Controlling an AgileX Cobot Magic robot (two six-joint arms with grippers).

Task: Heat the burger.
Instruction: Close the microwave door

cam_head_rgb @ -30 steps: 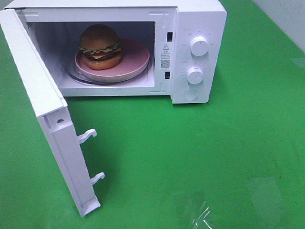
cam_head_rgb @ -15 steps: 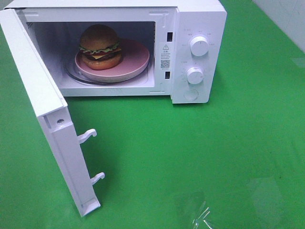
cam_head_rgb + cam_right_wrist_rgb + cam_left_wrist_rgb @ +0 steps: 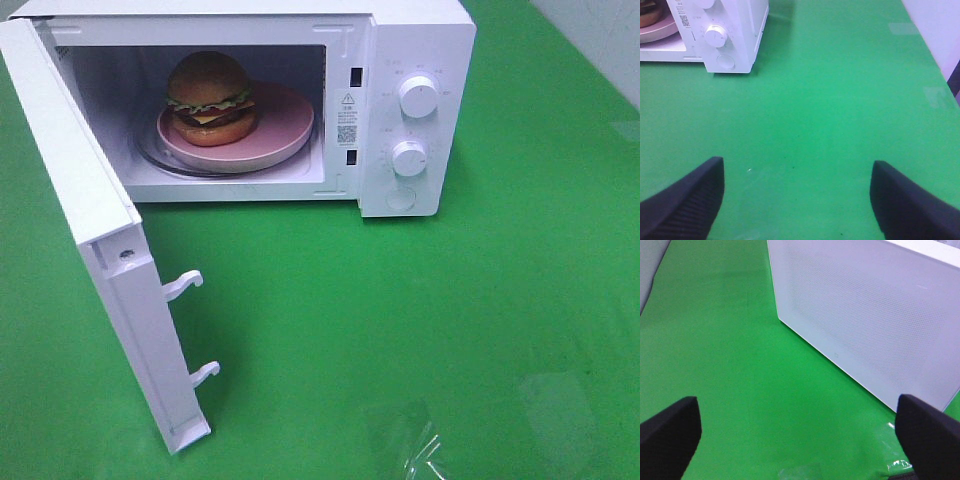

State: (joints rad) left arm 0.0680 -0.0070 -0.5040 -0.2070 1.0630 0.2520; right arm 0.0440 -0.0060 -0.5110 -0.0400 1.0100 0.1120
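The burger [image 3: 209, 97] is sitting on the pink plate [image 3: 285, 125] inside the microwave [image 3: 415, 40], door [image 3: 90, 230] hanging wide open; left gripper [image 3: 799, 432] and right gripper [image 3: 797, 197] are hovering over the green table [image 3: 450, 320], jaws spread apart

Microwave [image 3: 415, 60] shell is smooth white with a soft satin sheen; painted metal or plastic, can't tell which. The outer face of its door [image 3: 865, 315] has a fine dotted mesh texture. Top knob [image 3: 417, 97] looks like white plastic. The burger [image 3: 208, 95] has a glossy, plasticky bun. Plate [image 3: 285, 125] is pink, smooth, fairly matt. Counter [image 3: 400, 300] is a smooth green sheet, slightly reflective. Right end effector [image 3: 797, 200] fingers [image 3: 690, 200] are matt black with fine ribbing; left end effector [image 3: 800, 440] looks plain matt black.
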